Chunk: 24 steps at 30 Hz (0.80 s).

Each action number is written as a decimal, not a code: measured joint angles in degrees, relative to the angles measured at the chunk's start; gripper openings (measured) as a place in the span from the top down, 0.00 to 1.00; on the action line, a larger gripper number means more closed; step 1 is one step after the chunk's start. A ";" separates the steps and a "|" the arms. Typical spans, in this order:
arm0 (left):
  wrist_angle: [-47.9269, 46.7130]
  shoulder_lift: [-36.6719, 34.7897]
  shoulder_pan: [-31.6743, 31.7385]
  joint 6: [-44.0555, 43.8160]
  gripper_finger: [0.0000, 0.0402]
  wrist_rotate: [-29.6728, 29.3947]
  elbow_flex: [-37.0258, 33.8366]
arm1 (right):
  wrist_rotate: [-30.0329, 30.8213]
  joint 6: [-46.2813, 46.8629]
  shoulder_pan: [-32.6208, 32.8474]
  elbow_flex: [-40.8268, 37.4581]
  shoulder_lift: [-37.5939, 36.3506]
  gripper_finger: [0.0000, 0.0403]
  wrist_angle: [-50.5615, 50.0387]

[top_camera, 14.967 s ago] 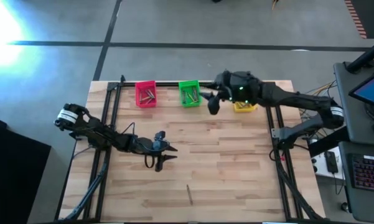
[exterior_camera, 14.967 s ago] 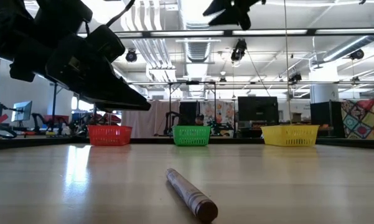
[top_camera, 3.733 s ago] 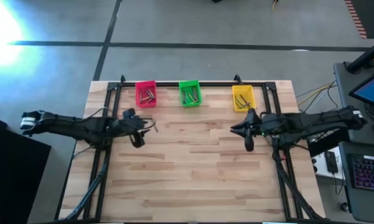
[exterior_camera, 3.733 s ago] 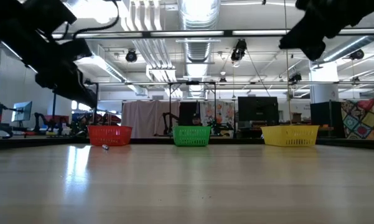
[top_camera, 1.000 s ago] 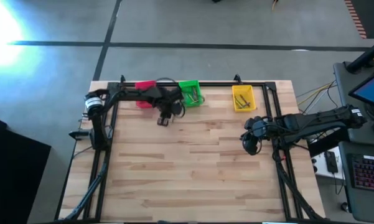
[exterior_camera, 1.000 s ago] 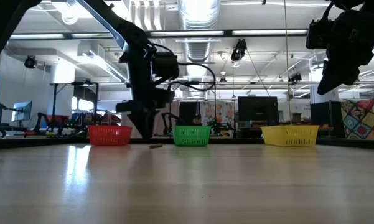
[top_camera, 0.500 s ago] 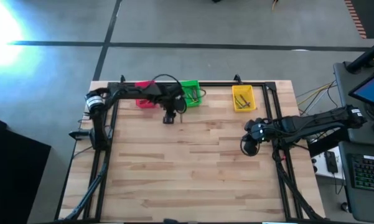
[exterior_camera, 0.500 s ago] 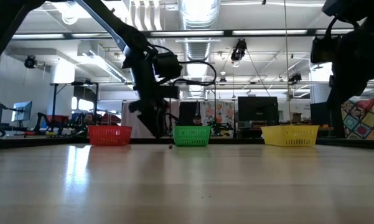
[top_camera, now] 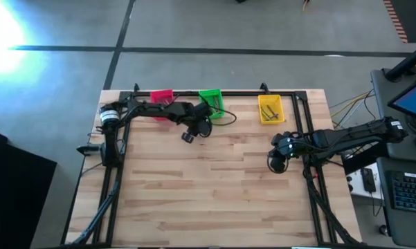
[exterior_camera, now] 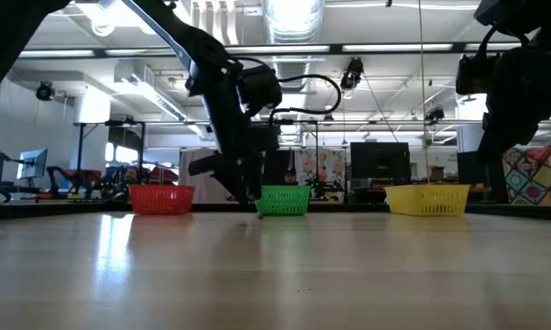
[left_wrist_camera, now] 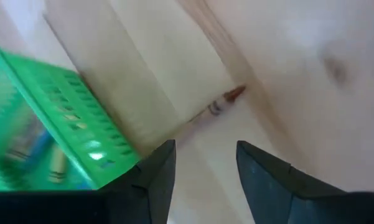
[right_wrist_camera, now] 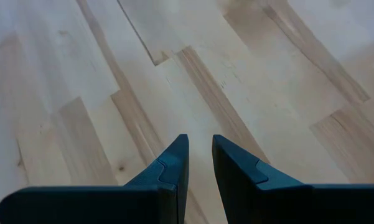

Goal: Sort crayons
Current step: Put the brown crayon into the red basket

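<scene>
Nearest, the bare planks of the wooden table (top_camera: 214, 187) carry nothing; all the activity sits toward the far edge. On the right side, the right gripper (top_camera: 277, 163) hangs low over the boards, well apart from the bins, its two dark fingers (right_wrist_camera: 174, 163) drawn close together with only a narrow slit between them and nothing held there.

Farther back, the left gripper (top_camera: 188, 137) hovers just in front of the green bin (top_camera: 211, 102), its arm stretched in from the table's left rail. Its fingers (left_wrist_camera: 157, 174) stand clearly apart and grip nothing. Past them, a lone crayon (left_wrist_camera: 216, 107) with a reddish-brown tip lies flat on the wood, just beside the green bin's (left_wrist_camera: 81, 127) mesh wall and outside it.

Along the far edge, three bins stand in a row: a pink bin (top_camera: 162, 96) partly covered by the left arm, the green one in the middle, and a yellow bin (top_camera: 270, 109) to the right. Crayons (top_camera: 268, 111) lie inside the yellow bin, and more show inside the green one.
</scene>
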 joint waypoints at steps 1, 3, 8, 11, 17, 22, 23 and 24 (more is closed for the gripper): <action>0.29 -0.01 -0.29 2.94 0.62 -1.68 0.02 | -0.23 0.00 -0.02 0.00 0.00 0.84 0.04; 0.74 0.15 -0.65 8.22 0.62 -5.47 0.02 | -0.36 0.00 0.00 0.00 0.00 0.84 0.03; 0.76 2.98 -0.45 13.81 0.62 -9.76 1.41 | -0.36 0.02 0.00 0.00 0.02 0.84 0.05; -0.07 5.89 -0.81 15.30 0.62 -9.87 3.45 | -0.34 0.00 0.00 0.00 0.02 0.84 0.18; -12.08 12.87 -1.33 14.08 0.62 -11.33 13.62 | -0.31 0.00 -0.01 0.00 0.02 0.84 0.24; -20.83 17.01 -1.31 13.51 0.65 -10.85 22.52 | 0.11 -0.46 0.00 0.00 0.02 0.84 0.27; -21.89 17.45 -1.28 13.50 0.67 -10.28 23.84 | 0.12 -0.49 -0.01 0.00 0.02 0.84 0.27; -22.25 18.05 -1.20 13.45 0.68 -9.50 25.11 | 0.12 -0.53 0.00 0.00 0.02 0.84 0.27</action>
